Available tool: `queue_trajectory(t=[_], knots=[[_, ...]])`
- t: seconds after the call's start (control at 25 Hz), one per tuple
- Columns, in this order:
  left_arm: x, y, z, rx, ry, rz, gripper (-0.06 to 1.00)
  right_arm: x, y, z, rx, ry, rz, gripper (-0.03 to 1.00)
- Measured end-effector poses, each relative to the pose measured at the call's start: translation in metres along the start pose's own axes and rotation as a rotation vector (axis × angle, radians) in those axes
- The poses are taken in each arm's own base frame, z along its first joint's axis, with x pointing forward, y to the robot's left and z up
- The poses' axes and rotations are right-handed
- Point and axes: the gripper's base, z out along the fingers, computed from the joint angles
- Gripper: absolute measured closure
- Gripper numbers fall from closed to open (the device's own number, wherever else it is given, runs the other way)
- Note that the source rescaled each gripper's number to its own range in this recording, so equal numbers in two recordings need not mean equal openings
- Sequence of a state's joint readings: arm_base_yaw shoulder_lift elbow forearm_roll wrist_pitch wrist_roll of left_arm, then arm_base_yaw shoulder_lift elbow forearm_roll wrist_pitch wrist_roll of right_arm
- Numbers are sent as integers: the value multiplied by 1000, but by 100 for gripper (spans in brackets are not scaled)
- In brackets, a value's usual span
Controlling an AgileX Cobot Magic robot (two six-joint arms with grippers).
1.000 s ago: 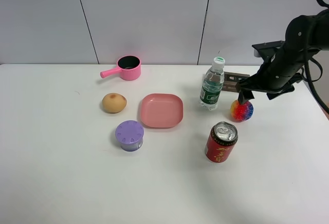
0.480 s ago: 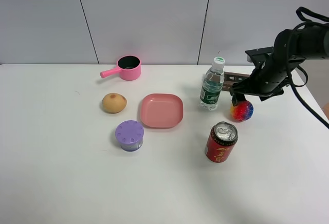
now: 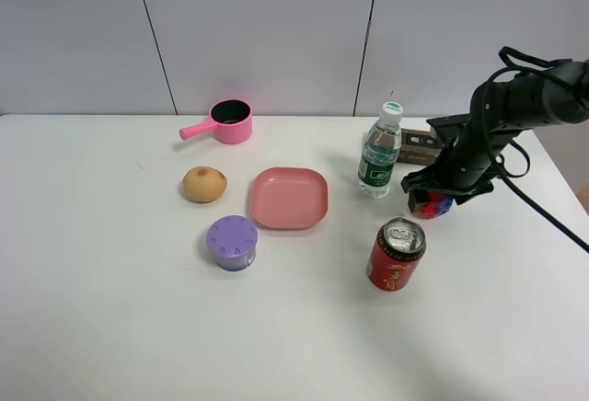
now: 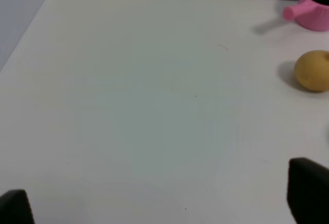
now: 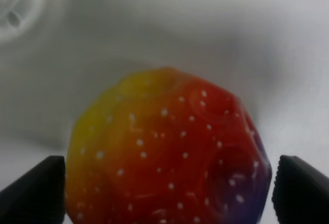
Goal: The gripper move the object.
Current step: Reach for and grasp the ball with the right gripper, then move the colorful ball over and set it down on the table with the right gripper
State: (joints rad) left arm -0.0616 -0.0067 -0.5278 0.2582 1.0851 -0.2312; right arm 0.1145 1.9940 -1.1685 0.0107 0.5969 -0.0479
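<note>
The glittery rainbow ball (image 3: pixel 434 205) lies on the white table right of the water bottle, mostly covered by my right gripper (image 3: pixel 429 197), which has come down over it. In the right wrist view the ball (image 5: pixel 164 152) fills the space between the two black fingertips (image 5: pixel 31 190), one close on each side; the right gripper (image 5: pixel 164 196) is open around it. My left gripper (image 4: pixel 162 206) is open and empty over bare table, out of the high view.
A water bottle (image 3: pixel 379 151) and a brown box (image 3: pixel 419 146) stand just left of and behind the ball. A red can (image 3: pixel 397 254) is in front. A pink plate (image 3: pixel 290 198), purple container (image 3: pixel 232 242), tan egg (image 3: pixel 204 184) and pink pot (image 3: pixel 225 122) lie further left.
My right arm has moved down and to the left, lowering the gripper over the ball until its fingers stand on both sides. The ball has stayed in place.
</note>
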Motion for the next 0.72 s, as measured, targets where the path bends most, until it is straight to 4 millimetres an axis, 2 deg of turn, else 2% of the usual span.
queue_trajectory(t=[0.04,0.16,0.2,0.56,0.72], knots=[[0,0,0,0,0,0,-6,0,0,0,0,-3,0,39],[0,0,0,0,0,0,-6,-1,0,0,1,-13,0,91],[0,0,0,0,0,0,-6,-1,0,0,1,-14,0,97],[0,0,0,0,0,0,-6,2,0,-4,-1,26,0,97],[0,0,0,0,0,0,-6,3,0,-33,-1,10,-5,97]])
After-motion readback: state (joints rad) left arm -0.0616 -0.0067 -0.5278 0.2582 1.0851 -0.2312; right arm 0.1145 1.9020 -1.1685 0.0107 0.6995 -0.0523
